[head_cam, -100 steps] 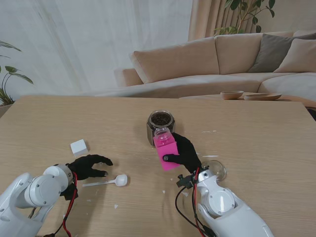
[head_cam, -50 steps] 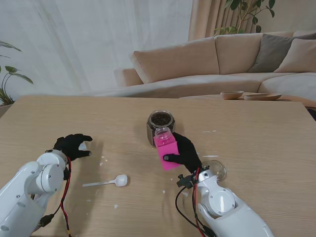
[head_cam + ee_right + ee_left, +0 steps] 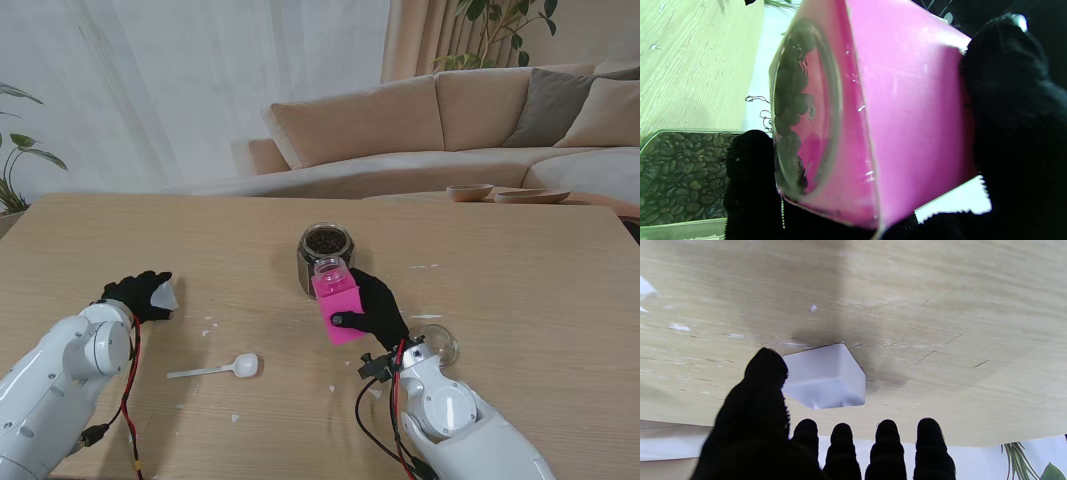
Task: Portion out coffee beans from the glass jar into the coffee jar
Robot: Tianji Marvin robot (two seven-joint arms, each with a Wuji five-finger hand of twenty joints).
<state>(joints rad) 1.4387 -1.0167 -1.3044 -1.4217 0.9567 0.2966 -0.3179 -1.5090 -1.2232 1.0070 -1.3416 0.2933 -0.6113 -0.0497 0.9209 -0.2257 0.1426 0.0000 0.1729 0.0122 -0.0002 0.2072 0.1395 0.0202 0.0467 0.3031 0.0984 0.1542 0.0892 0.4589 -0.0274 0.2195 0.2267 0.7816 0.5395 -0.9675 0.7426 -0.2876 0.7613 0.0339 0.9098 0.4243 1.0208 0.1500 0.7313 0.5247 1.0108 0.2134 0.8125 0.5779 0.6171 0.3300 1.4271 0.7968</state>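
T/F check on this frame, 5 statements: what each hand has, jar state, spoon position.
1. The right hand holds the pink coffee jar. True.
2. The glass jar is empty. False: it holds coffee beans.
3. The left hand grips the white spoon. False: the spoon lies alone on the table; the hand is at the white cube.
4. The pink coffee jar already contains some beans. True, per the right wrist view.
5. The pink coffee jar has its lid on. False: its mouth is open.
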